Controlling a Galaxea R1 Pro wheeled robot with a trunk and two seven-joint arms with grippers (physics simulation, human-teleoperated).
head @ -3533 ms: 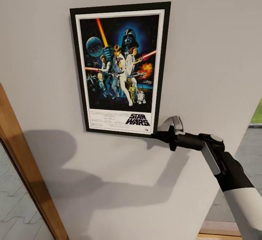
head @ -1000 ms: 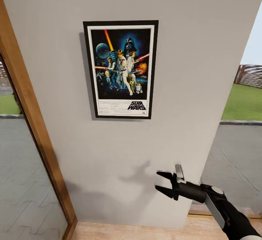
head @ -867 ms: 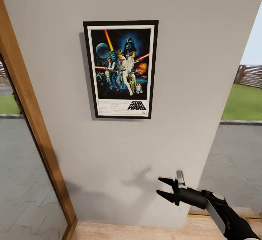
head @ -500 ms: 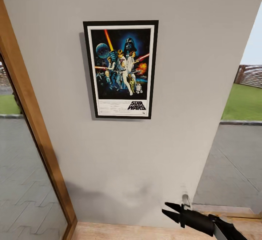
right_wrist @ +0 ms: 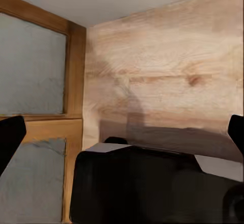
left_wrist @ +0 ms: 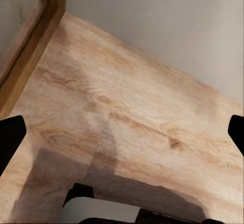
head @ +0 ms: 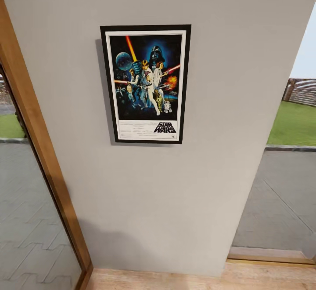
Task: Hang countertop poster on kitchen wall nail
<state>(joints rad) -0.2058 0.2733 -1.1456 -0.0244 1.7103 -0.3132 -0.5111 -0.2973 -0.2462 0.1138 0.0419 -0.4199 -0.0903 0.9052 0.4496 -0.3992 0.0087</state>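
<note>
The poster (head: 145, 83) hangs upright and square on the pale grey wall (head: 219, 39), held by no gripper. I read the hanging as done, though the nail itself is hidden behind the frame.

To me it looks like a light, stiff, thin framed panel: easy to lift, but with a slick flat face and slim edges. If I had to reseat it, I would pinch a lower corner of the black frame rather than the printed face, and lift it clear of the wall instead of dragging it.

The wall is plain and matt. Left of the poster runs a slanting wooden door frame (head: 39, 149) with glass and grey paving beyond. Right of the poster, the wall ends at an opening onto a green lawn (head: 294, 123). Below the poster lies a light wood plank floor (head: 166, 281).

In the left wrist view, the left gripper (left_wrist: 122, 132) points at that floor with its black fingertips (left_wrist: 11, 137) spread wide and nothing between them. In the right wrist view, the right gripper (right_wrist: 122, 130) is likewise wide apart and empty, with the robot's dark body (right_wrist: 152, 188) beneath.
</note>
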